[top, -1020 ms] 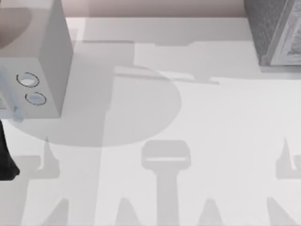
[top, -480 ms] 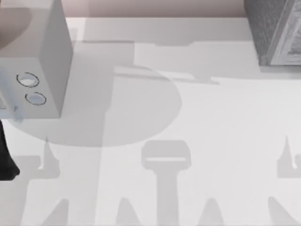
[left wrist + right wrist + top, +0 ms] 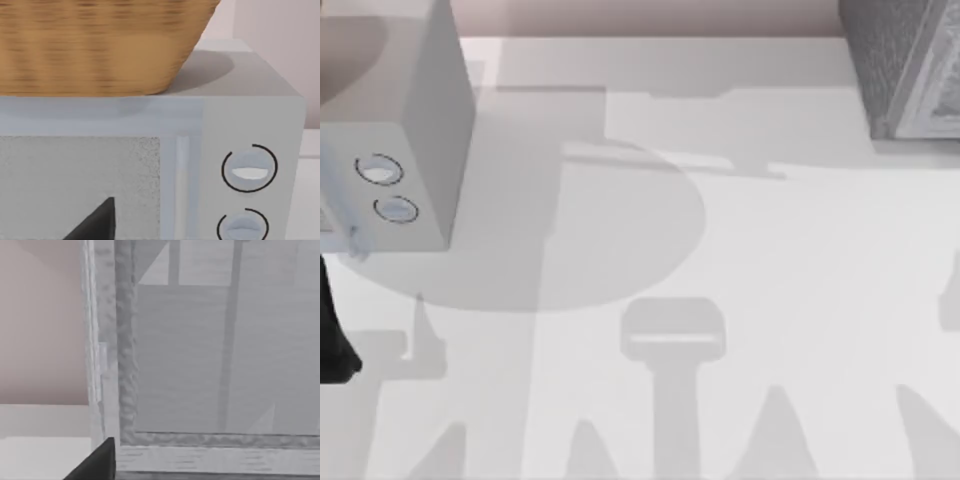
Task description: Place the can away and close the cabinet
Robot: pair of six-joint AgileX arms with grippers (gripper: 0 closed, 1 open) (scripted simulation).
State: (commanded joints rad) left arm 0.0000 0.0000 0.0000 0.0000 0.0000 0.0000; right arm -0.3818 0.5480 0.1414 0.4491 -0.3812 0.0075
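Observation:
The cabinet [image 3: 885, 60], a dark grey speckled box with a paler grooved front panel [image 3: 942, 95], stands at the table's far right corner. In the right wrist view its framed front panel [image 3: 210, 365] is very close, with a dark tip of my right gripper [image 3: 97, 464] low before its rough frame edge [image 3: 125, 350]. The can is out of view. A dark tip of my left gripper [image 3: 97, 225] points at the door of the pale grey box with two dials [image 3: 250, 170]. My left arm [image 3: 335, 330] shows at the table's left edge.
The pale grey dial box [image 3: 410, 110] stands at the far left, and a wicker basket [image 3: 100, 45] sits on its top. The white table [image 3: 800, 260] between the two boxes carries only shadows. A pinkish wall [image 3: 640, 15] runs behind.
The arm shadows at the table's right edge and lower right have slid to the right. The boxes and my left arm stand as before.

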